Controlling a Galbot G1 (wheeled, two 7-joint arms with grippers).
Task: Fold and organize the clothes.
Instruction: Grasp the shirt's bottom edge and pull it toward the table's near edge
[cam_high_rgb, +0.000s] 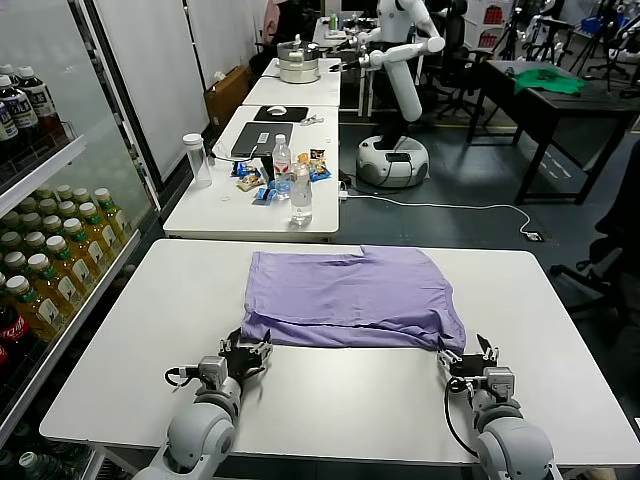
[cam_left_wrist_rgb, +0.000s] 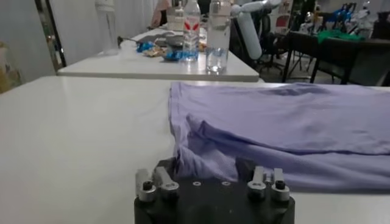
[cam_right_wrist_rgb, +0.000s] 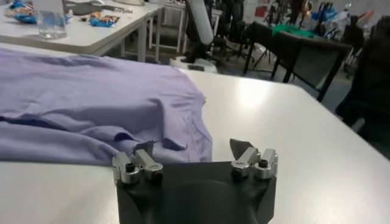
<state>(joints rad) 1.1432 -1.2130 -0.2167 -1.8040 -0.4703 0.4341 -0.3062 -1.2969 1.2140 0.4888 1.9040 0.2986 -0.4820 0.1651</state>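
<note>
One light purple short-sleeved T-shirt (cam_high_rgb: 352, 297) of thin soft fabric is lying folded flat across the middle of the white rectangular table (cam_high_rgb: 120, 340), its near hem running between the two arms.

Left gripper (cam_high_rgb: 245, 357) is resting low on the table at the shirt's near left corner. In the left wrist view its fingers (cam_left_wrist_rgb: 159, 181) are standing well apart, and the bunched corner of the shirt (cam_left_wrist_rgb: 256, 128) is lying just ahead of them, touching or nearly touching the black palm block; whether any cloth is actually pinched cannot be told, and nothing appears clamped.

Right gripper (cam_high_rgb: 471, 358) is sitting at the near right corner. In the right wrist view its fingers (cam_right_wrist_rgb: 137, 164) are likewise spread wide, with the shirt's rumpled corner (cam_right_wrist_rgb: 91, 97) lying just beside the one finger and clear of the other. Some fabric is seen lying between them.

Both grippers are sitting right at the hem.

Beyond the table, a second white table (cam_high_rgb: 205, 205) is carrying two clear plastic water bottles (cam_high_rgb: 301, 194) and snack packets (cam_high_rgb: 250, 180).
</note>
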